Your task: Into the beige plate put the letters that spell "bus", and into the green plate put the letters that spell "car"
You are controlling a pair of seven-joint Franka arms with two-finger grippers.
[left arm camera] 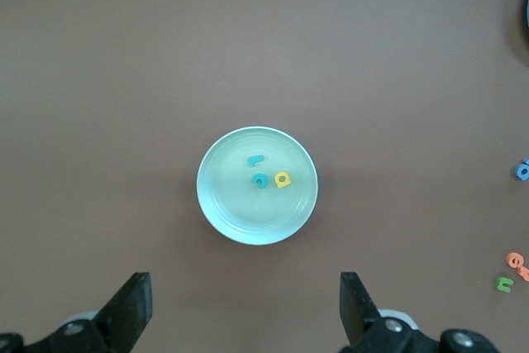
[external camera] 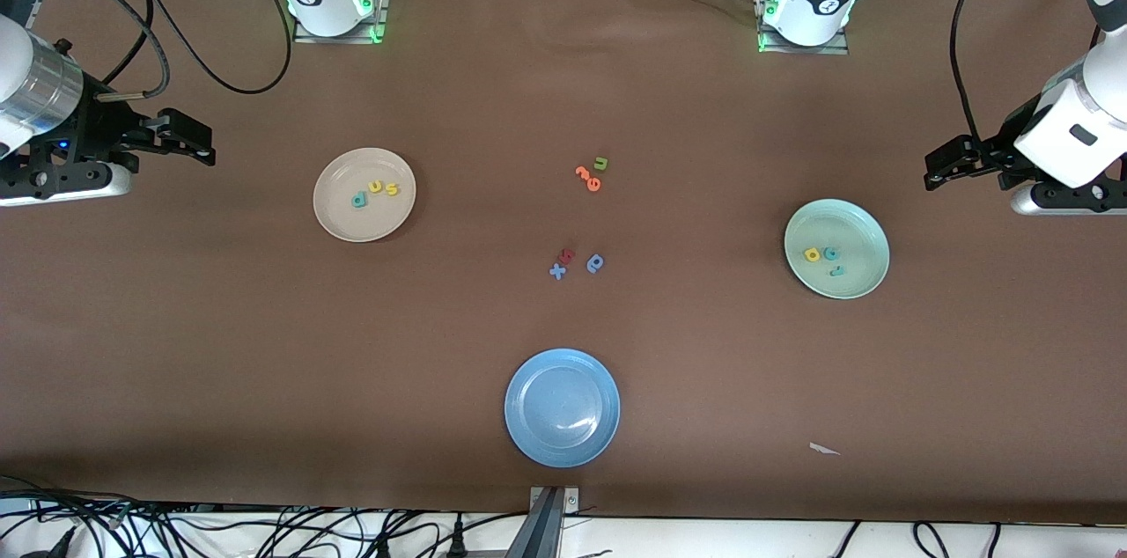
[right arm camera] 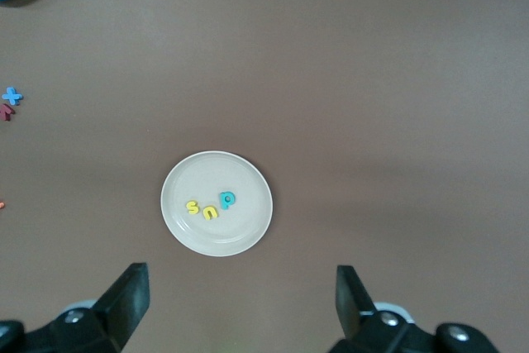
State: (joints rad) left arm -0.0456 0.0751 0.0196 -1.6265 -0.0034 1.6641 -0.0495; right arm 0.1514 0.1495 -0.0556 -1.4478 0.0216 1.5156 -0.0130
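Brown tabletop: your whole scene sits on this one plain sheet.
Beige plate: you have it toward the right arm's end, carrying all three of its letters.
Letters in beige plate: teal b, yellow u and yellow s lie in a short row, close together.
Green plate: you find it toward the left arm's end, also carrying three letters.
Letters in green plate: yellow a and teal c sit side by side, and the thin teal r lies just nearer the front camera.
Left hand: released, fingers spread wide, holding nothing; it hangs over bare tabletop at the left arm's end, near the green plate.
Right hand: released too, fingers apart and empty, over the tabletop's right-arm end, near the beige plate.
Blue plate: it lies nearest the front camera, with no letters in it.
Loose letters: the green u lies close to the orange letters mid-table; nearer the camera lie the blue x, a dark red letter and a blue a-like letter.
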